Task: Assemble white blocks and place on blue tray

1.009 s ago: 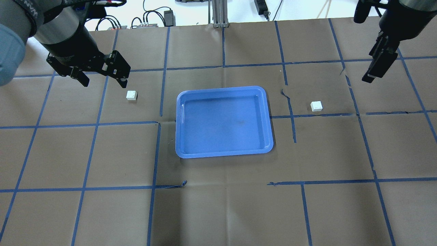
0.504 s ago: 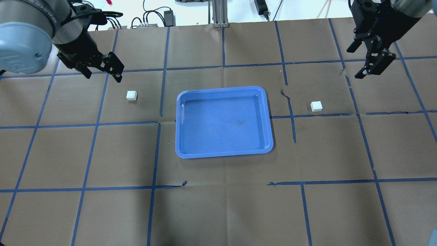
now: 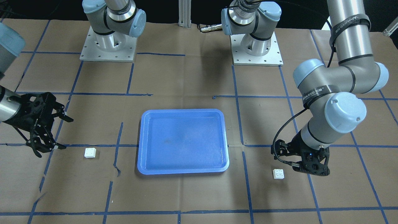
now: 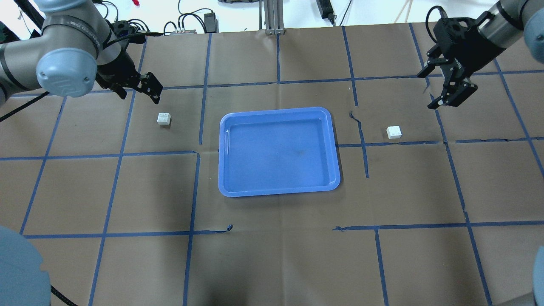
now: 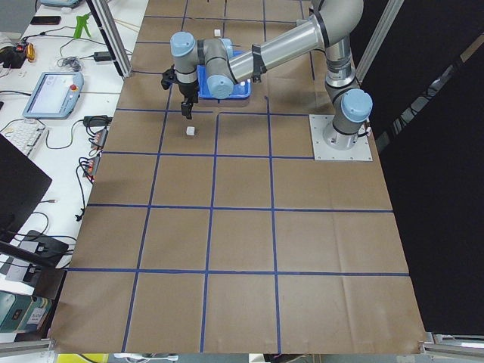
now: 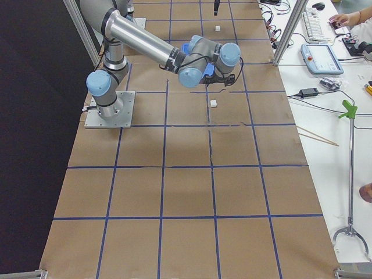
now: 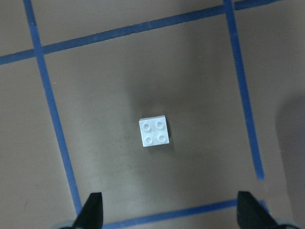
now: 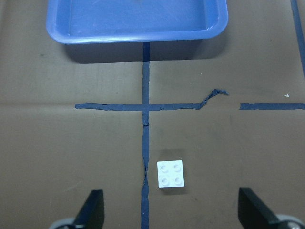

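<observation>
One white block (image 4: 163,118) lies studs up on the paper, left of the blue tray (image 4: 278,189). My left gripper (image 4: 140,98) hovers open just behind it. In the left wrist view the block (image 7: 154,132) sits between and ahead of the spread fingertips (image 7: 94,210). The second white block (image 4: 394,132) lies right of the tray. My right gripper (image 4: 429,91) is open, above and behind it. In the right wrist view this block (image 8: 171,174) lies between the open fingertips (image 8: 251,210), with the tray (image 8: 138,33) beyond. The tray holds nothing.
Brown paper with blue tape grid lines covers the table (image 4: 272,255). The arm bases (image 3: 107,46) stand on the robot's side. Cables and power bricks (image 4: 199,21) lie past the far edge.
The left arm has swung so its elbow shows at top left, gripper staying behind the left block. The right gripper has moved left and nearer the right block. Both blocks are unmoved.
</observation>
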Action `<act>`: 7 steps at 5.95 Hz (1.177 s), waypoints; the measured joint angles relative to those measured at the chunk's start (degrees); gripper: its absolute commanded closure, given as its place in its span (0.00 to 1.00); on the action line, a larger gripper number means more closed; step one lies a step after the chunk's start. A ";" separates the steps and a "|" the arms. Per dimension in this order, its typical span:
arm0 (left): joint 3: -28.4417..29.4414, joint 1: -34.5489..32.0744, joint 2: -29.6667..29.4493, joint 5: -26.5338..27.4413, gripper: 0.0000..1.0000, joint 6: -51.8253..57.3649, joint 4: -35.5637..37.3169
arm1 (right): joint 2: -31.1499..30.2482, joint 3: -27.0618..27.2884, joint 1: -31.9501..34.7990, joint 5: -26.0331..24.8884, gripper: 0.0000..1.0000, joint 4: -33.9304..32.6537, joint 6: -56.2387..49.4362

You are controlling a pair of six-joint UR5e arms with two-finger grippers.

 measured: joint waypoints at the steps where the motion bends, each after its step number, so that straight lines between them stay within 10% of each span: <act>1: 0.15 0.03 -3.71 0.06 0.03 -0.15 3.45 | 0.83 5.48 -1.07 2.50 0.00 -7.26 -1.28; 2: 0.58 0.07 -6.11 0.05 0.04 -0.32 5.32 | 2.71 8.21 -1.43 3.72 0.00 -12.07 -2.92; 4: 0.14 0.13 -8.30 0.14 0.79 -0.13 7.10 | 7.06 9.40 -1.56 5.27 0.00 -16.87 -5.63; 5: 0.01 0.14 -8.44 0.19 0.96 0.20 7.27 | 7.88 9.42 -1.57 5.39 0.00 -17.36 -6.30; 7: -0.07 0.12 -8.21 0.15 1.00 1.24 7.28 | 9.16 9.15 -1.58 5.36 0.00 -17.94 -7.07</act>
